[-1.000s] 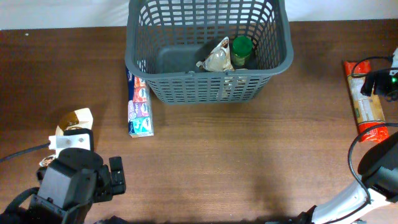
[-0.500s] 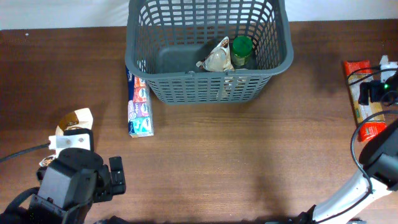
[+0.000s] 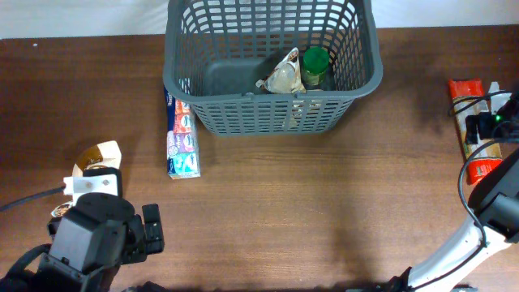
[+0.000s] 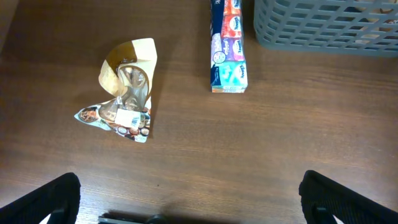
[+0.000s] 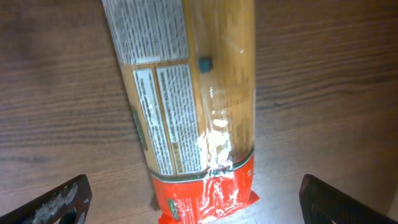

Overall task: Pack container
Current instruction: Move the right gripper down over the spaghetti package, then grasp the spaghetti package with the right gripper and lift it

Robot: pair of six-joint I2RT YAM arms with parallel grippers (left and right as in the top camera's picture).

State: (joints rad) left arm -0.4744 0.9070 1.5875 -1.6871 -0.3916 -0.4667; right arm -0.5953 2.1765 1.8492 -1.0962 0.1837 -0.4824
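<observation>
The container (image 3: 272, 123), a large dark grey lattice basket, stands at the table's far centre; its corner (image 4: 323, 25) shows in the left wrist view. Inside lie a clear bag (image 3: 284, 77) and a green-lidded jar (image 3: 315, 66). A long pasta packet (image 3: 468, 138) with red ends lies at the far right. My right gripper (image 5: 199, 202) hangs open above the packet's red end (image 5: 211, 193), fingers (image 5: 62, 199) wide on either side and not touching it. My left gripper (image 4: 189, 199) is open over bare wood at the near left, holding nothing.
A long colourful box (image 3: 182, 134) lies against the basket's left side, also seen in the left wrist view (image 4: 227, 46). A brown and white pouch (image 3: 96, 156) lies near the left arm (image 3: 89, 235). Cables trail by the right arm (image 3: 486, 219).
My right gripper has shifted slightly nearer along the pasta packet, uncovering more of its far end. The left arm has not moved.
</observation>
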